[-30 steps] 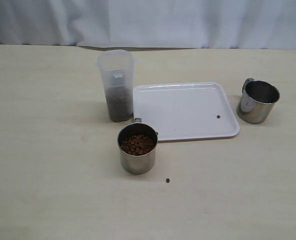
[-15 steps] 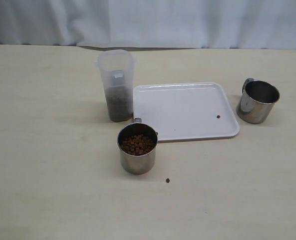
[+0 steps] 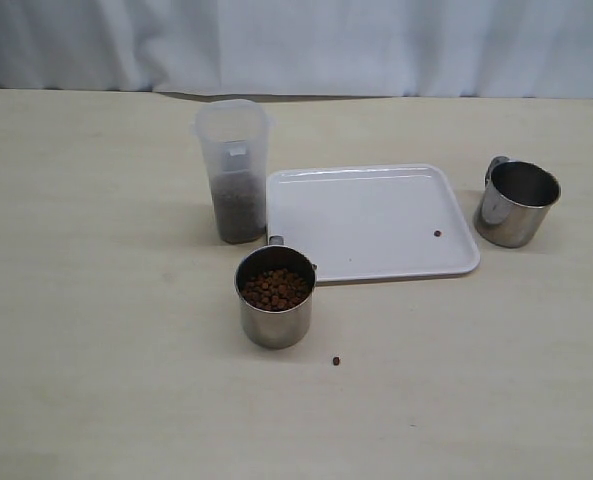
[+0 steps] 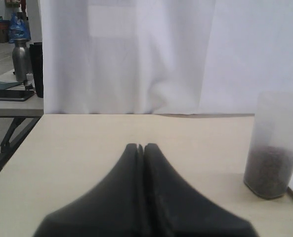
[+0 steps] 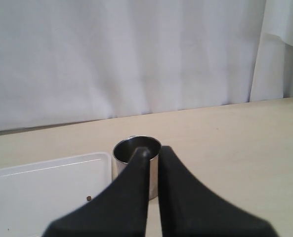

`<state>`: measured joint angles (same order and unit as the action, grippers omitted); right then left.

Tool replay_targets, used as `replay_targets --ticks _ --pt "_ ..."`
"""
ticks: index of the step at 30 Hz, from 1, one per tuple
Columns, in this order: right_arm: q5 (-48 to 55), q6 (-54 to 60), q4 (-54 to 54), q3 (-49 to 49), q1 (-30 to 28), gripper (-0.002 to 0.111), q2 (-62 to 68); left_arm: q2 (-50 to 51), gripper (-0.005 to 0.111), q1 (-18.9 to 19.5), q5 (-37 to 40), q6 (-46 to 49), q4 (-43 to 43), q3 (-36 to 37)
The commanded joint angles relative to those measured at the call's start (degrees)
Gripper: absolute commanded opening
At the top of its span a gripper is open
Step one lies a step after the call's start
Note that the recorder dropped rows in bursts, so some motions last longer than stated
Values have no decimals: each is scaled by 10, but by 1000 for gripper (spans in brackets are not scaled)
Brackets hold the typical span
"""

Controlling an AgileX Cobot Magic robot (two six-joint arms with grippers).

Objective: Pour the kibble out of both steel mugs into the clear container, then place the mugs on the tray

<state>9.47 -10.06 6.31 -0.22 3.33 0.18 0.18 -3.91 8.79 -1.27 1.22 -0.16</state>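
Left gripper (image 4: 144, 146): closed, empty.
Right gripper (image 5: 153, 150): closed, empty; steel mug (image 5: 120, 165) directly ahead.
Handling advice: open jaws first, then grip the mug wall squarely.

Item, light and picture quality: you get bright, even, diffuse light on the pale table (image 3: 96, 390), only a faint soft shadow under the near steel mug (image 3: 275, 312), mild sheen on its wall, and the left pincer (image 4: 142, 147) and right pincer (image 5: 154, 151) blurred close-up in your wrist views.

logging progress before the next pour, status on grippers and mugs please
Both shut, holding nothing: left gripper, right gripper. Front mug holds kibble, far mug looks empty, both off tray. Stray pellet on tray.
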Motion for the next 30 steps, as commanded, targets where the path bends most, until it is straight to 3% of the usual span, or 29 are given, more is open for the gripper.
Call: replay_targets --ticks 1,3,14,15,19,23,30 --pt "-1 6 3 2 2 5 -2 -2 0 1 -6 -1 -3 2" --pt "-1 6 3 2 2 5 -2 -2 0 1 -16 -1 -3 2" --pt "-1 6 3 2 2 5 -2 -2 0 1 -350 -24 -20 2" --pt "-1 6 3 2 2 5 -2 -2 0 1 -360 -12 -8 2" --pt "-1 6 3 2 2 5 -2 18 0 1 -262 -40 147 2" --pt "-1 6 3 2 2 5 -2 149 0 1 -364 -100 255 2" --pt "-1 6 3 2 2 5 -2 581 0 1 -545 -115 311 -14"
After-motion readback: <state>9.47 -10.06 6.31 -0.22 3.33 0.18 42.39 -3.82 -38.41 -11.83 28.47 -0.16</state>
